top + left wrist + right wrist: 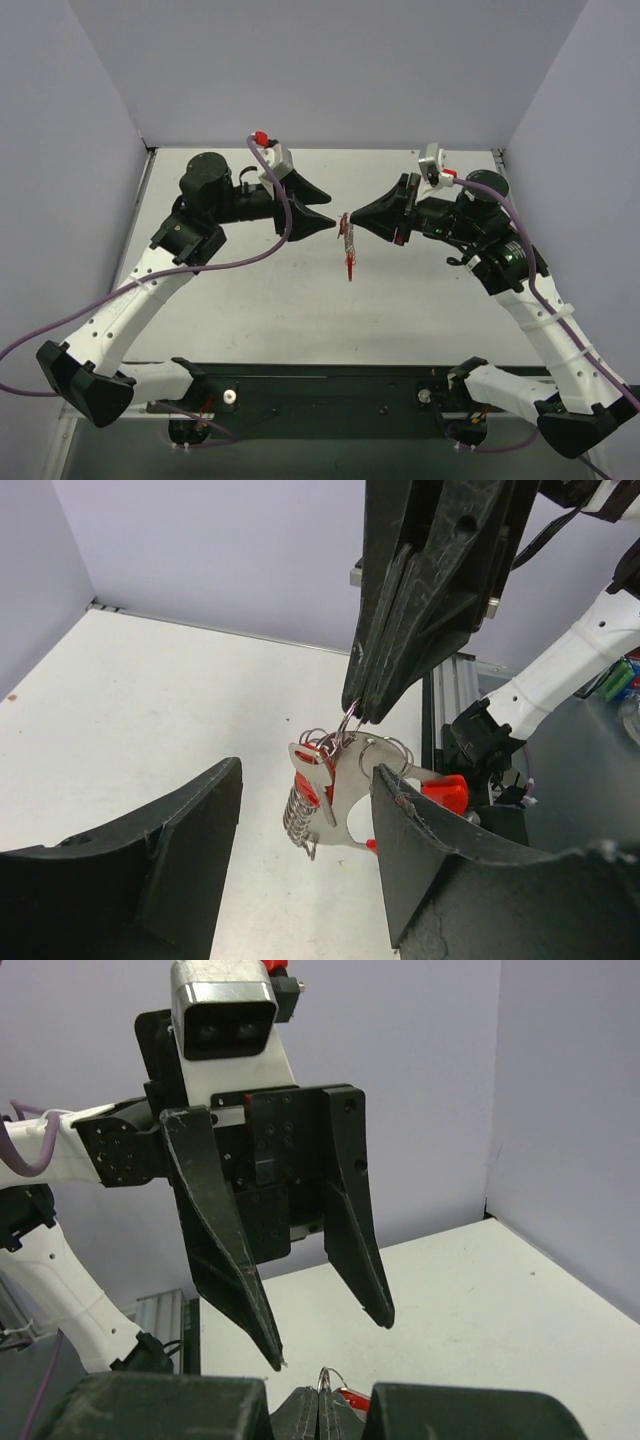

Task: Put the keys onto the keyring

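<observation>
Left gripper (310, 770) nearest: black fingers (190, 850) spread wide, gripping nothing. Just beyond their tips, the right gripper (365, 712) is pinched shut on a thin wire ring (347, 723) topping the red-looped keyring with its fan of silver metal keys (322, 798). It dangles mid-scene above the white table (250, 300). A red oblong plastic tag (445, 792) sits on its near side; whether threaded, cannot tell.

Lab robot cell: plain lilac walls (330, 70), white table (300, 310)
</observation>
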Robot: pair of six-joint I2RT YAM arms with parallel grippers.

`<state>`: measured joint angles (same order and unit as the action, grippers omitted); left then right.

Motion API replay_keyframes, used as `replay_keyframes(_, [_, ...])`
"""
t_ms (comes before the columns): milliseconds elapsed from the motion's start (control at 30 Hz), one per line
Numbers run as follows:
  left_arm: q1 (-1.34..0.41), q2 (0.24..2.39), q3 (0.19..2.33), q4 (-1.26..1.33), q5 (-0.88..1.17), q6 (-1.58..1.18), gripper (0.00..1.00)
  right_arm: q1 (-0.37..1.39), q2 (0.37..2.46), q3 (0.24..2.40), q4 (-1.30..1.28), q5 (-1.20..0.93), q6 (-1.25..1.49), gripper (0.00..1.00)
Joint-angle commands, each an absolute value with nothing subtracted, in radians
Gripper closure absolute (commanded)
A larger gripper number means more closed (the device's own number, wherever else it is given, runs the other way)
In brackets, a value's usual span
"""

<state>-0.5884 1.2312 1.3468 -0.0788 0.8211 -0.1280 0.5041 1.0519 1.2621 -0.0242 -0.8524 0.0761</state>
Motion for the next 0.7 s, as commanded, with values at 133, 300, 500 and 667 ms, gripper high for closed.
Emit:
replay_keyframes(133, [-0.588,1.267,1.347,0.027,0.893,-0.147,0.37,0.495,1.032,1.264,0.106,-0.884,0.094,1.00])
replay_keyframes(300, [-0.589,1.270,1.341,0.078,0.908,-0.169,0.38,0.494,1.034,1.266,0.109,-0.887,0.100,1.00])
replay_keyframes(500, [-0.595,1.296,1.350,0.092,0.919,-0.178,0.71,0.495,1.035,1.264,0.117,-0.891,0.106,1.00])
replay_keyframes(667, [-0.601,1.305,1.353,0.110,0.936,-0.190,0.71,0.494,1.034,1.262,0.120,-0.885,0.107,1.00])
